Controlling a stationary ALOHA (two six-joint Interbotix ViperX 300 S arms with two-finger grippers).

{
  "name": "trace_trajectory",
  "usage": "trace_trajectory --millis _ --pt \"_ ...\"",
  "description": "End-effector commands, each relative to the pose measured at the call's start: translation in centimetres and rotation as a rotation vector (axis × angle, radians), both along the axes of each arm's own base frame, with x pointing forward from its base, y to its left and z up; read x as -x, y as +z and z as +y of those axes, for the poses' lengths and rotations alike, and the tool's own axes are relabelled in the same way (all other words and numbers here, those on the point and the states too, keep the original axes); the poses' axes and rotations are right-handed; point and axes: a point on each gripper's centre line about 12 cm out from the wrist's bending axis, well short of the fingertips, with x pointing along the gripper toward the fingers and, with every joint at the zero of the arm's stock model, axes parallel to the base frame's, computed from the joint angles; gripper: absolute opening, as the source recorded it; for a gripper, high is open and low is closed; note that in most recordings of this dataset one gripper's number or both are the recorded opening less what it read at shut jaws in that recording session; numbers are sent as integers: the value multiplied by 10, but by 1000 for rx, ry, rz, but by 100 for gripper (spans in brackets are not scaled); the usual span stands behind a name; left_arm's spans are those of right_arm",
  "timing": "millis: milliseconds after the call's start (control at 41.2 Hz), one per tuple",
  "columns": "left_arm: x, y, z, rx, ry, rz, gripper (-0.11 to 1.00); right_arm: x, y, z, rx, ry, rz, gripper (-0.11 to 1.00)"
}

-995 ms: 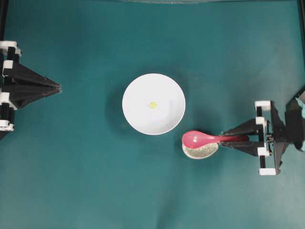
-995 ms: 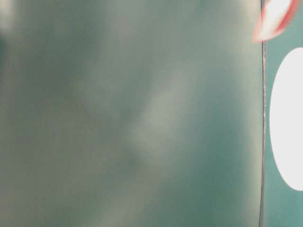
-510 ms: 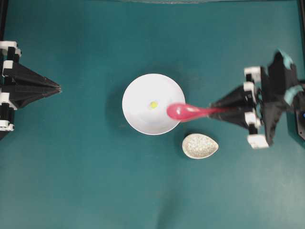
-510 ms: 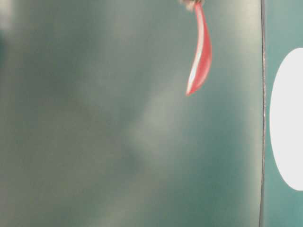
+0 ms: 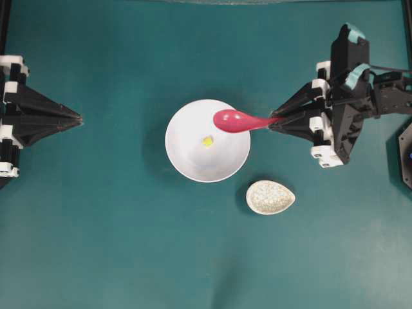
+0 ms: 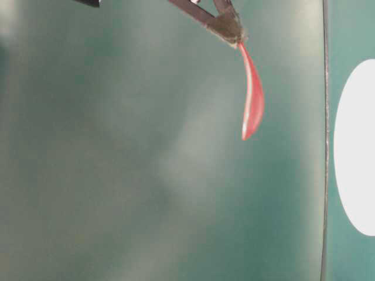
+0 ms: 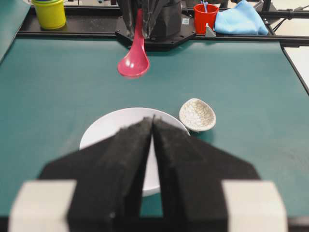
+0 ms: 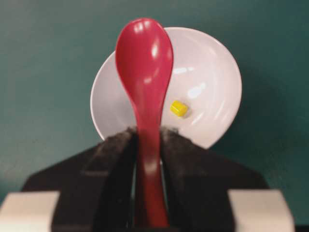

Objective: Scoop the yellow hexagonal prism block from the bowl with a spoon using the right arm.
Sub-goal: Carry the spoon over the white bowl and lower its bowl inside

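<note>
Approach step. Right tool (image 5: 273, 122) clamped on spoon (image 5: 235, 120) handle, scoop above bowl (image 5: 193, 164) rim. Yellow block (image 5: 207, 141) lies mid-bowl. Left tool (image 7: 153, 126) closed, idle. Next: lower, slide scoop under block.

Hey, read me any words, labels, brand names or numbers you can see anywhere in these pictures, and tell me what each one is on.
No readable text in any view.
A small white sticker on the black arm base behind the spoon: too small and blurred to read.
The bowl, the speckled spoon rest, the yellow cup and the red cup: no markings seen.
</note>
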Motion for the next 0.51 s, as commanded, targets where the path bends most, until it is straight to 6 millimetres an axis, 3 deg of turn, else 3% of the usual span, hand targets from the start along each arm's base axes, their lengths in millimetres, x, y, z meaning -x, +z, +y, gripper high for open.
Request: trace_trajectory --millis 0,486 --pt "-3 9 0 -5 0 -17 10 -6 13 -2 8 0 -34 23" --pt "-3 4 0 2 1 29 10 -13 5 -1 -66 18 38 23"
